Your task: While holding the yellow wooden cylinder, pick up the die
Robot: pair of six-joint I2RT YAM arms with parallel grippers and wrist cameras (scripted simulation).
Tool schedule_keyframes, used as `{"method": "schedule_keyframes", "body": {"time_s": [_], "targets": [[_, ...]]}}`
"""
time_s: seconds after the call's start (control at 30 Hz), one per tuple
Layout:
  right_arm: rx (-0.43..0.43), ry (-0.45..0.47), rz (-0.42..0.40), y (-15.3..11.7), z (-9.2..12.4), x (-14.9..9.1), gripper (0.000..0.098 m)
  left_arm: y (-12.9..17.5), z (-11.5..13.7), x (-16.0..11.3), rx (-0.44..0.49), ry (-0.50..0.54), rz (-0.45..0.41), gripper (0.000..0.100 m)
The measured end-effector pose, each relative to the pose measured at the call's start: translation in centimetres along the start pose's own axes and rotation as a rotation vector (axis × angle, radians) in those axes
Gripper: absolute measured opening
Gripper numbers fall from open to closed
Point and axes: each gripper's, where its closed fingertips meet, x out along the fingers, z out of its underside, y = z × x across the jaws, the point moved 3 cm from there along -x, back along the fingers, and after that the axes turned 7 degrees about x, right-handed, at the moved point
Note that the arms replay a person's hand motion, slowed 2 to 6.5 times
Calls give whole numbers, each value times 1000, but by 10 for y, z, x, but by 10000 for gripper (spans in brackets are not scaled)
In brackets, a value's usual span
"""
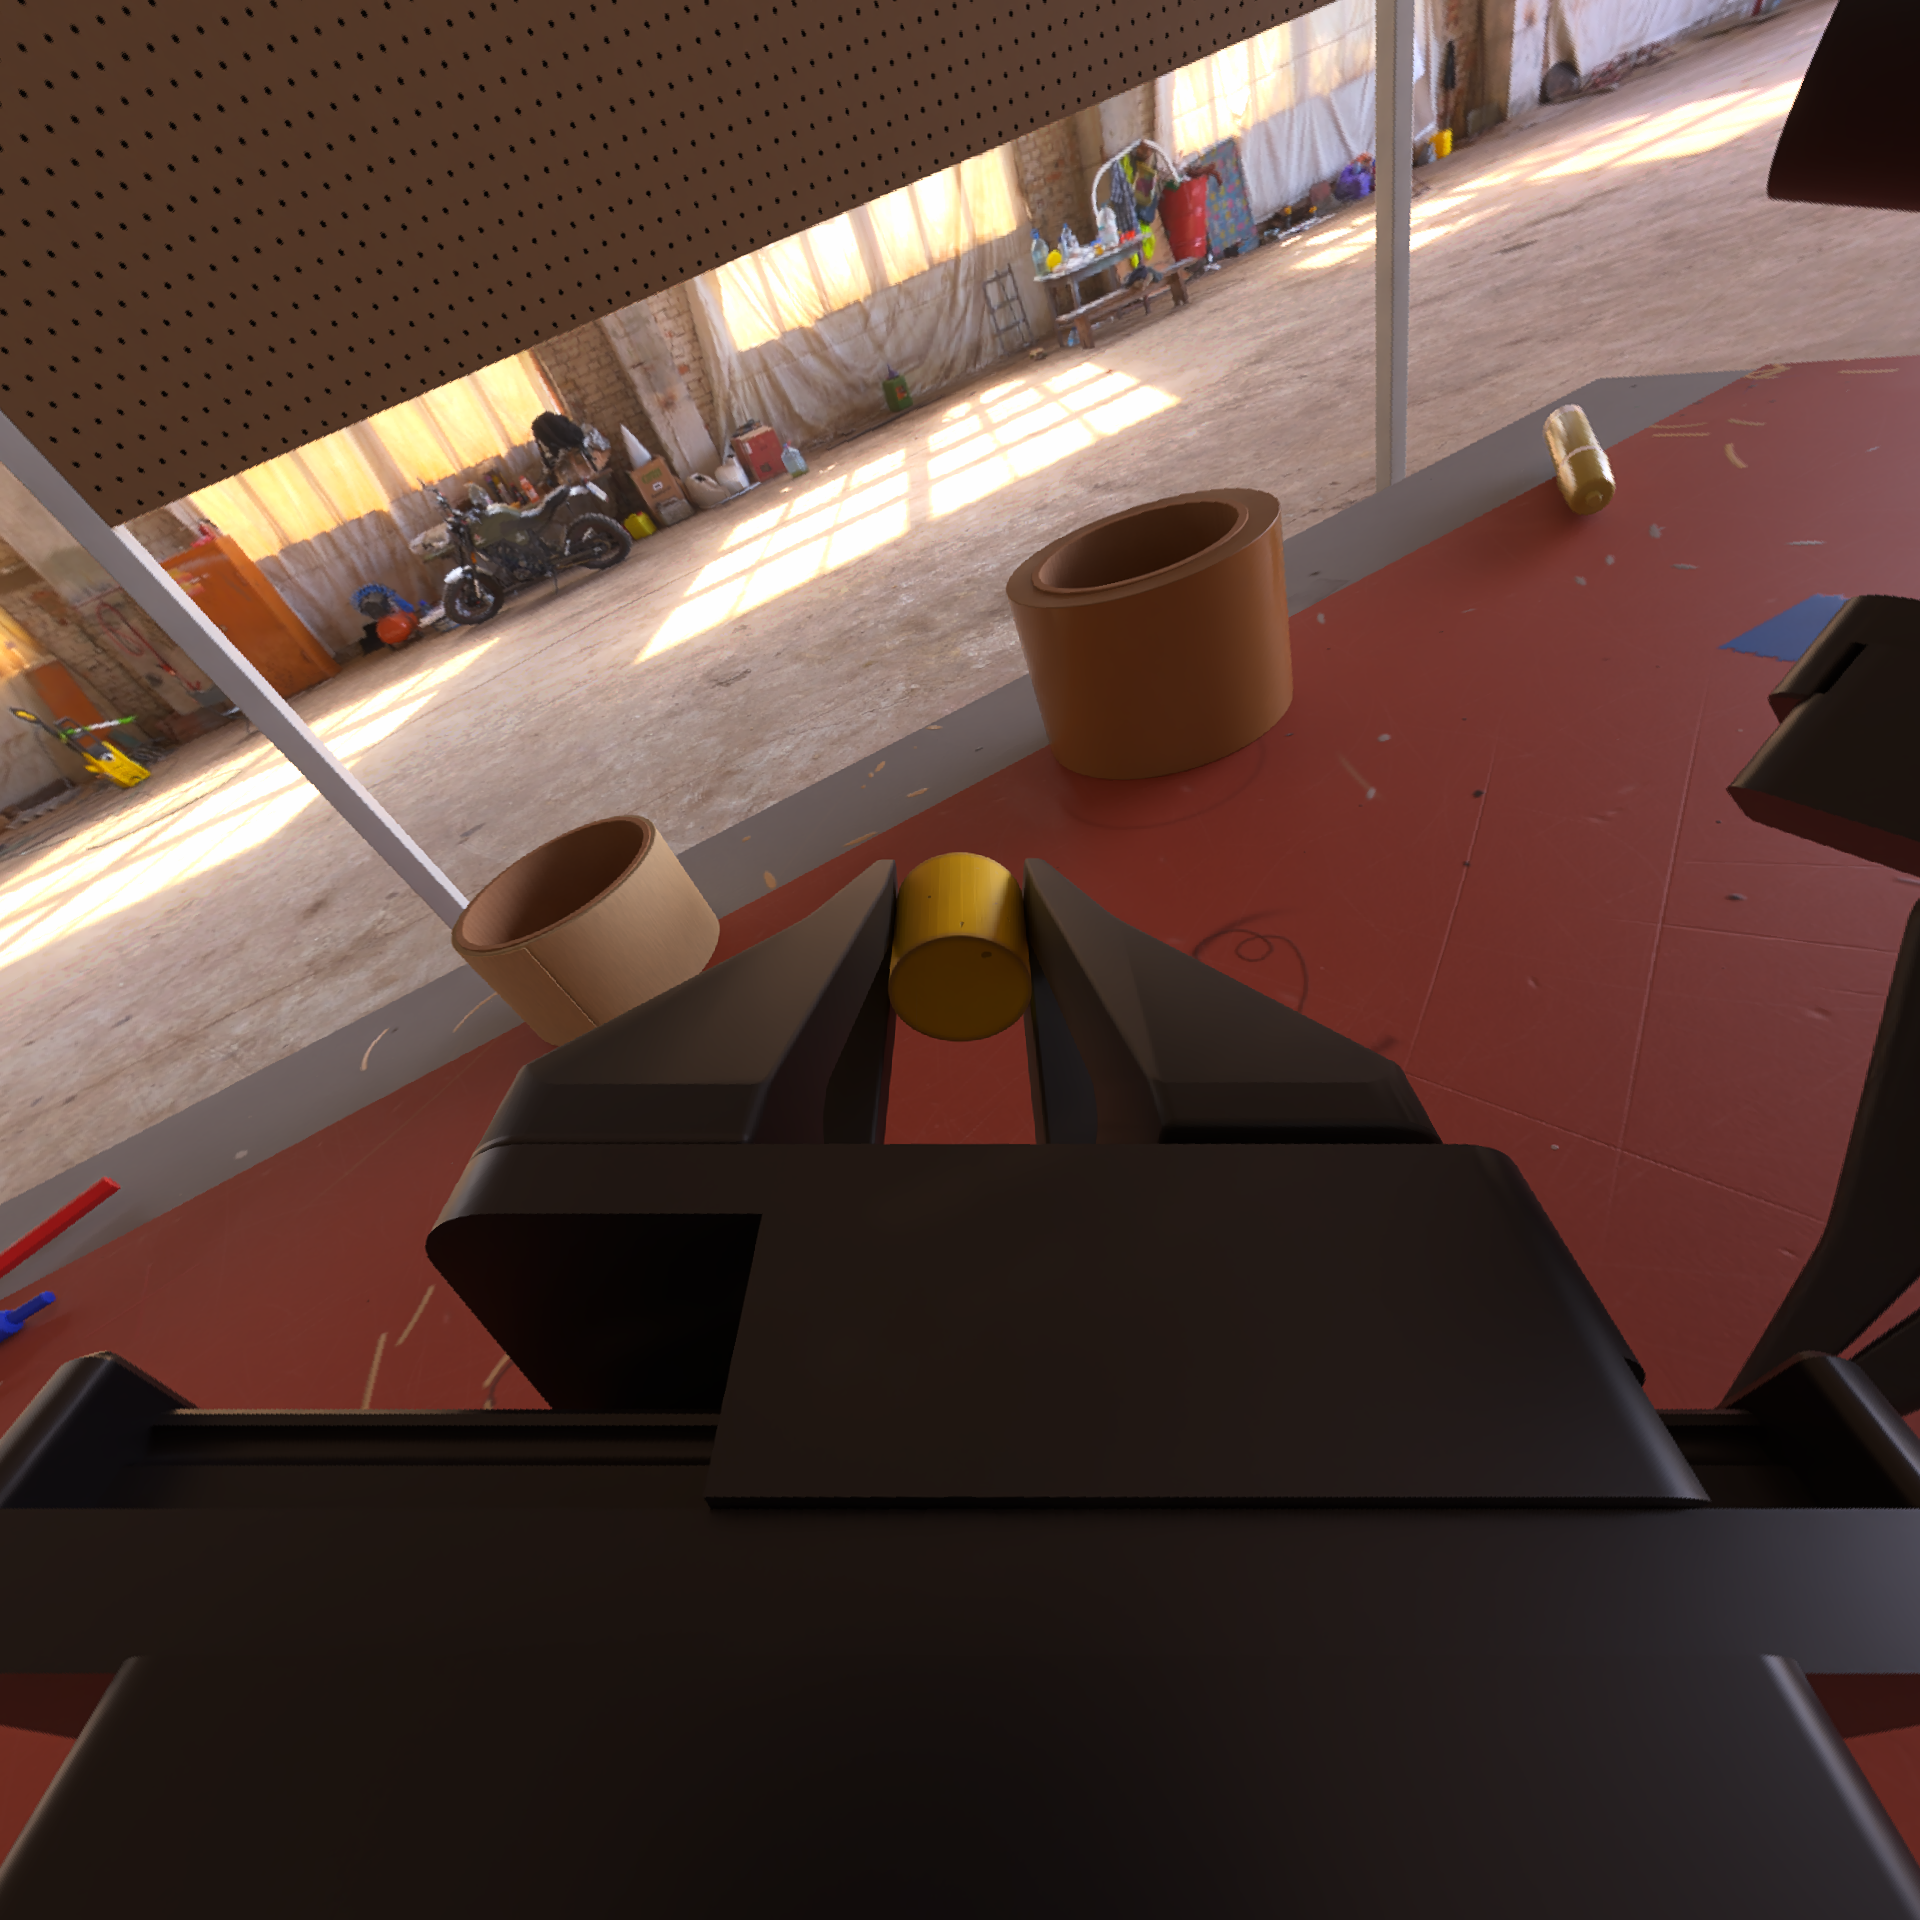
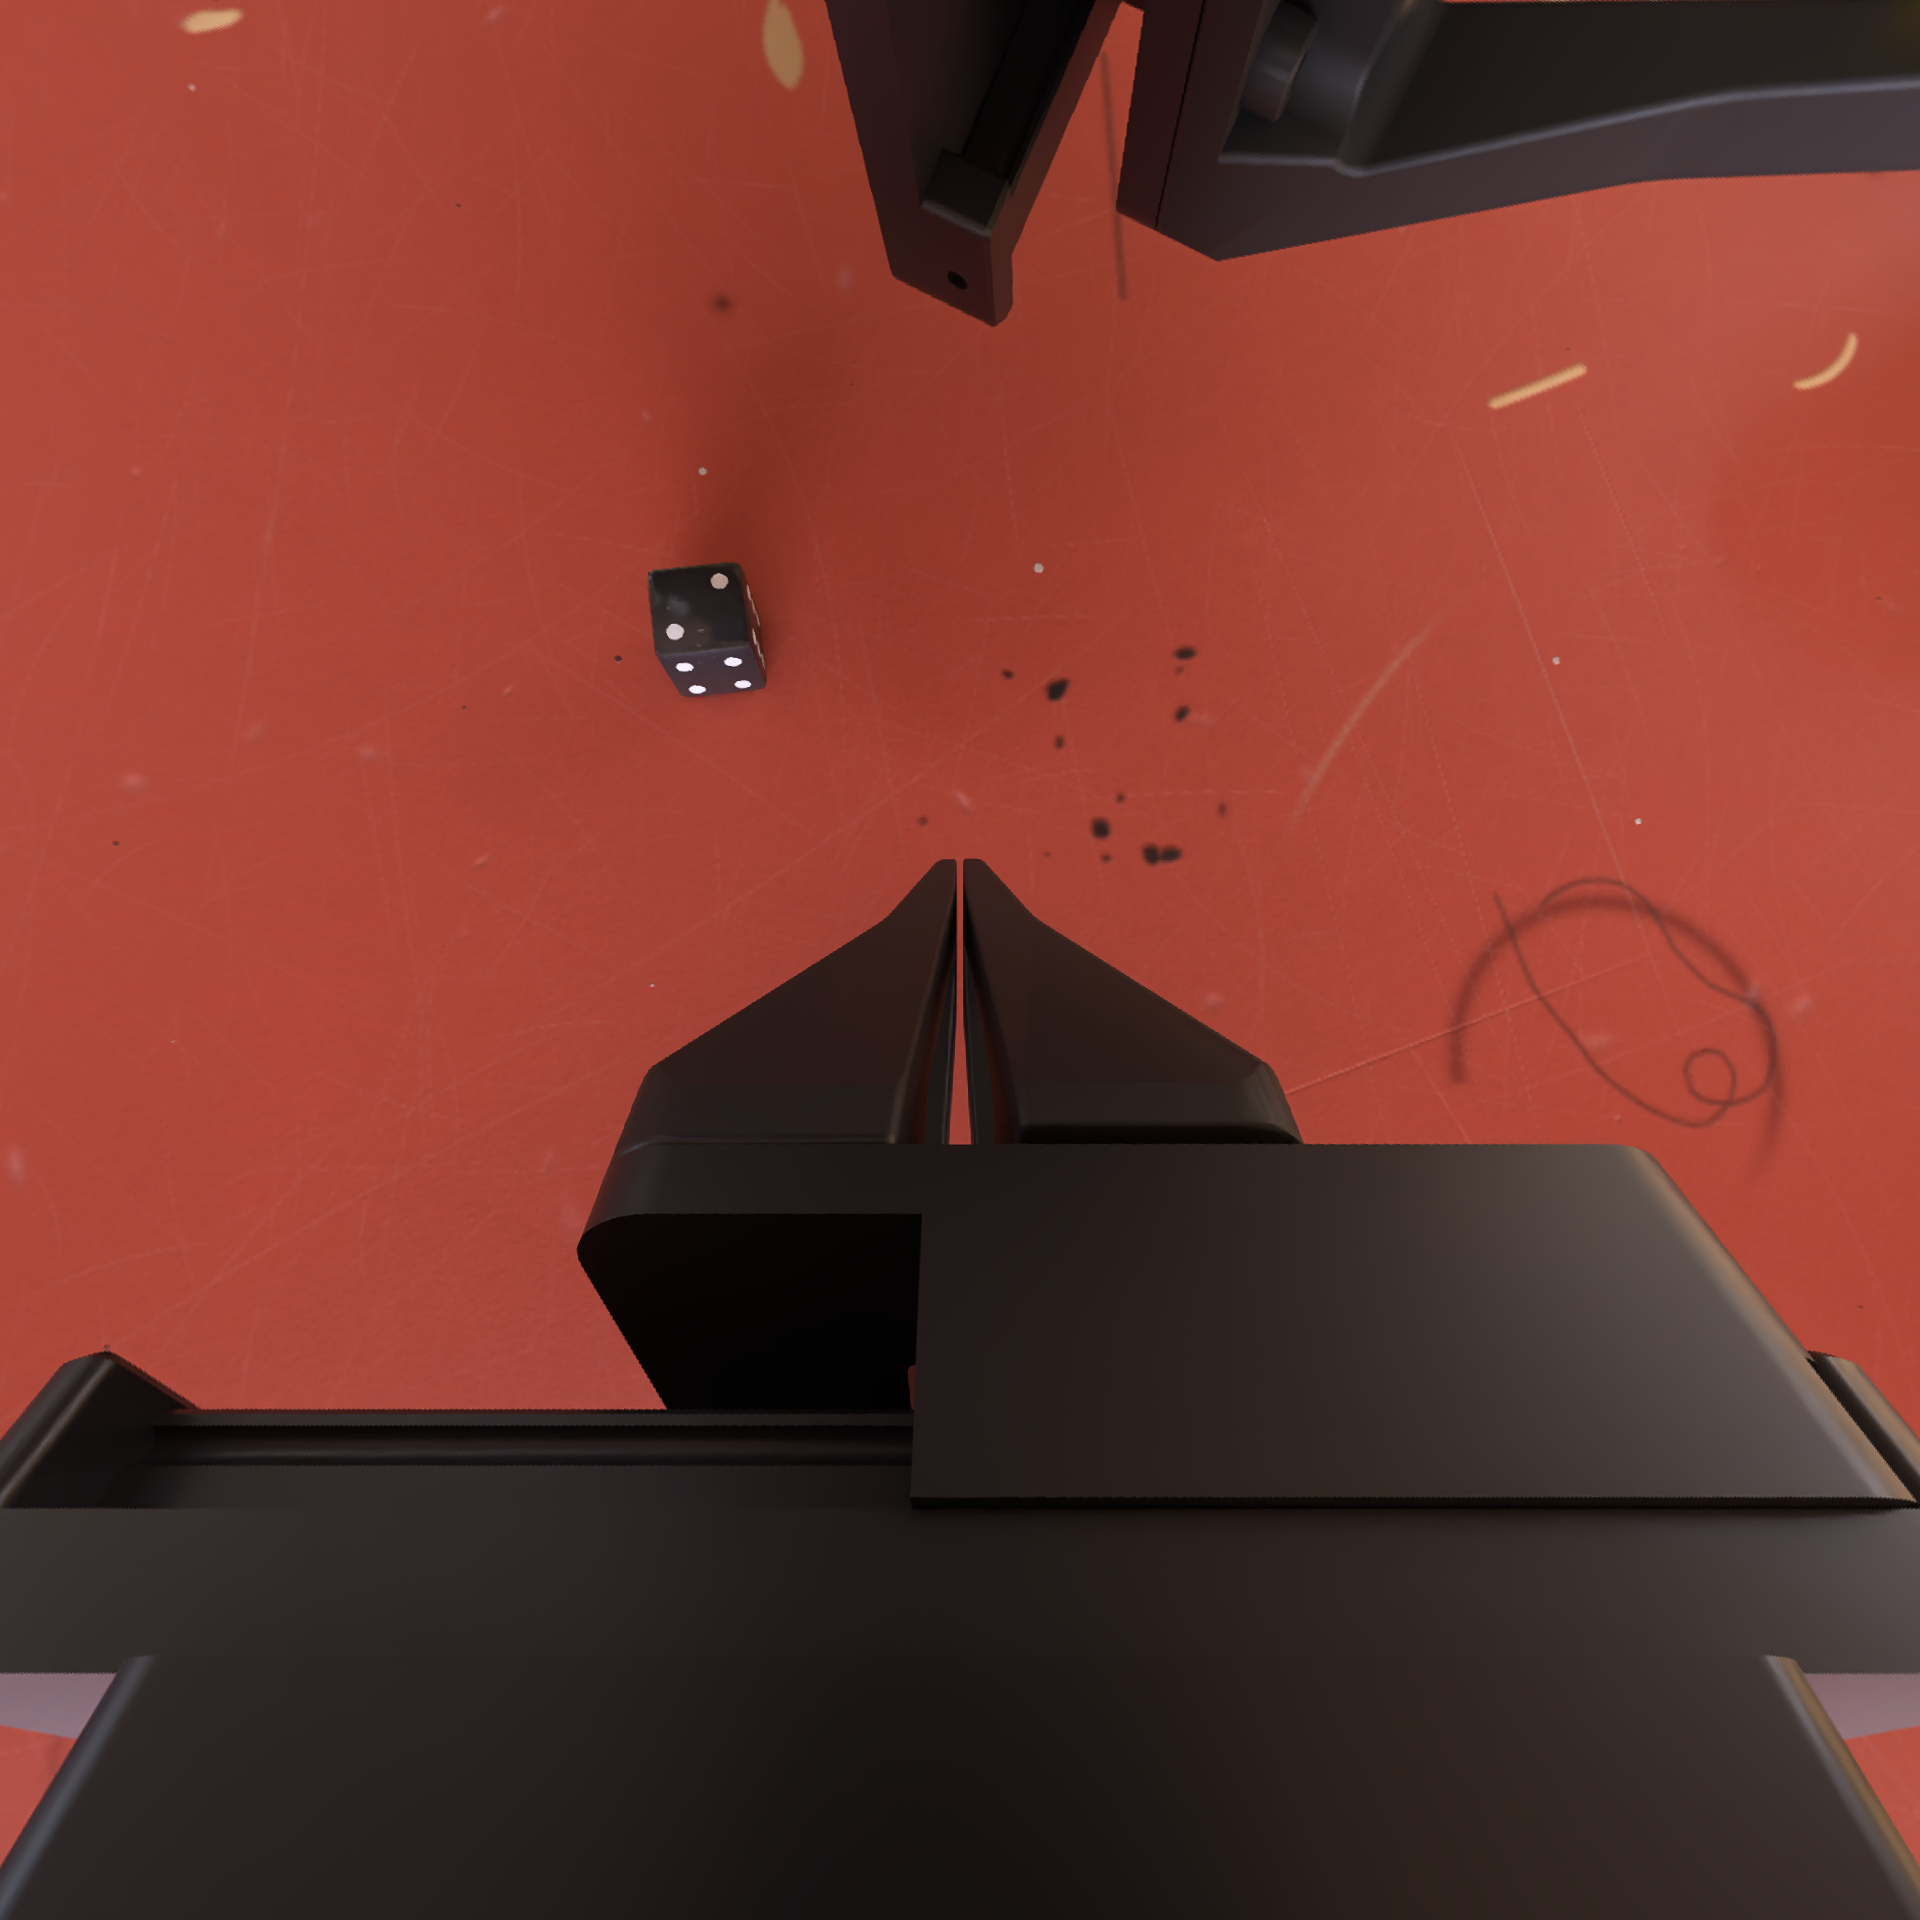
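My left hand pinches the yellow wooden cylinder above the red tabletop, two tape rolls beyond it, while my right hand, fingers pressed together and empty, hovers with the black die lying ahead-left of its tips.
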Motion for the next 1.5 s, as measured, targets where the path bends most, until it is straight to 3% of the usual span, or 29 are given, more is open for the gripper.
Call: {"method": "schedule_keyframes", "body": {"time_s": [0.27,0.53,0.8,1.03,1.3,1.5], "targets": [[-46,9,50,4,0,-3,9,0,0,0,0,2,3,199],[-134,50,-44,-8,-1,-13,65,1,0,0,0,3,7,199],[-110,15,-40,-15,-4,-11,96,1,0,0,0,3,7,199],[-131,-37,17,-22,-7,-7,90,1,-2,0,-3,8,6,199],[-212,-121,189,-18,-2,-4,116,0,-3,0,-7,14,5,199],[-150,-135,167,-21,-1,-2,136,1,-3,0,-9,15,9,199]]}}
